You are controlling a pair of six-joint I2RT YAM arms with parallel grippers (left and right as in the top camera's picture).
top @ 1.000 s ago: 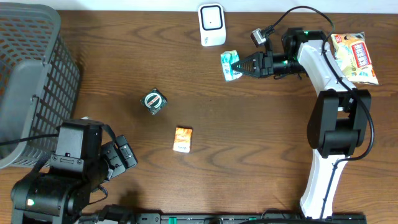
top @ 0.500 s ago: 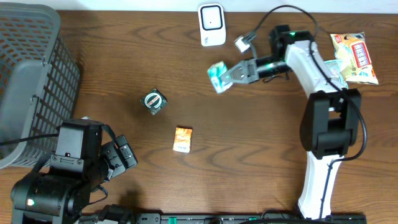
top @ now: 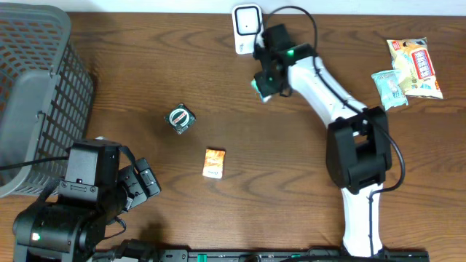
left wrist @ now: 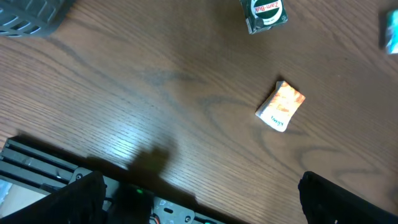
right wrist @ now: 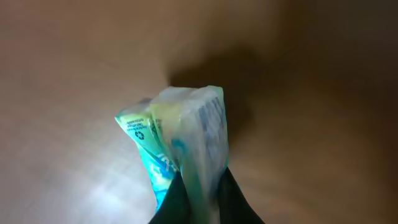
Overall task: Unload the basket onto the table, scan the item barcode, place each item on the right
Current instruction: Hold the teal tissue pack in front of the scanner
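Note:
The item is a crinkled teal and white packet (right wrist: pixel 180 137), pinched between the black fingers of my right gripper (right wrist: pixel 199 186), which is shut on it. Seen from overhead, the right gripper (top: pixel 266 76) hangs just below the white barcode scanner (top: pixel 247 28) at the table's far edge, and only a teal corner of the packet (top: pixel 256 86) peeks out under it. My left gripper (top: pixel 142 182) rests open at the front left with nothing in it. In the left wrist view its fingers (left wrist: pixel 348 199) stand wide apart over bare wood.
A grey mesh basket (top: pixel 29 87) fills the far left. A small square Zam-Buk box (top: pixel 180 118) and an orange sachet (top: pixel 213 162) lie mid-table. At the far right lie a red-and-yellow snack bag (top: pixel 415 67) and another teal packet (top: pixel 387 87).
My right arm has turned and come down with the teal packet, which was already just below the scanner. The left arm has not moved.

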